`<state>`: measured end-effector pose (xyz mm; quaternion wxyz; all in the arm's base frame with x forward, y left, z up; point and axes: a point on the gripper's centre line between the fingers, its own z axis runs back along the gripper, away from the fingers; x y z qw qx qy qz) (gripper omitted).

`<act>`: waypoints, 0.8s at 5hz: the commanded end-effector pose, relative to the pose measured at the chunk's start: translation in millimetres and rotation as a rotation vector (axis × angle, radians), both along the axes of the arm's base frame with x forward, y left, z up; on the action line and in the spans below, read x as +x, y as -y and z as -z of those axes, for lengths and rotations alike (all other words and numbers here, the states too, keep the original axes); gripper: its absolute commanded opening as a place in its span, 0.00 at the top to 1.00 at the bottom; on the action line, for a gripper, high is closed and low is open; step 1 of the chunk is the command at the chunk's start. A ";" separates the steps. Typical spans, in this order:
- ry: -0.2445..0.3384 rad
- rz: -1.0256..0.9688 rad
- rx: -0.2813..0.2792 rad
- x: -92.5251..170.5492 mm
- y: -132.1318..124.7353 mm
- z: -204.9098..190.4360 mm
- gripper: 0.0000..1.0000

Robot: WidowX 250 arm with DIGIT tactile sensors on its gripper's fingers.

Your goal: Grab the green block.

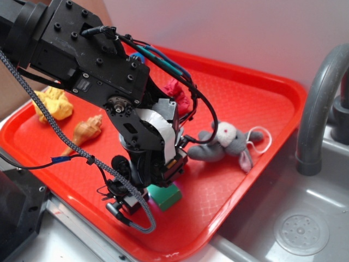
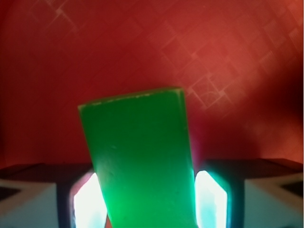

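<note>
The green block (image 2: 142,161) lay on the red tray (image 1: 256,109) toward its 6 o'clock edge, between the gripper (image 2: 149,202) fingers, which straddled its long sides; whether they pinched it I cannot tell. It looked rigid, light, smooth-faced, best squeezed mid-length across those flat sides.

The green block (image 2: 142,161) sits right in front of me, a flat, sharp-edged slab of plain matte green. It lies flat on the red tray (image 1: 240,98) near its front edge, its long side running away from me, tilted slightly left.
</note>
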<state>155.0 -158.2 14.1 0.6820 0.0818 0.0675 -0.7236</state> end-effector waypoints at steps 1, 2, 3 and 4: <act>0.067 -0.488 0.046 6.1 -31.5 -54.0 1.00; 0.111 -0.739 0.037 8.0 -44.7 -86.1 1.00; 0.180 -0.991 -0.037 9.3 -71.7 -134.1 1.00; 0.199 -1.245 -0.109 7.8 -87.3 -170.4 1.00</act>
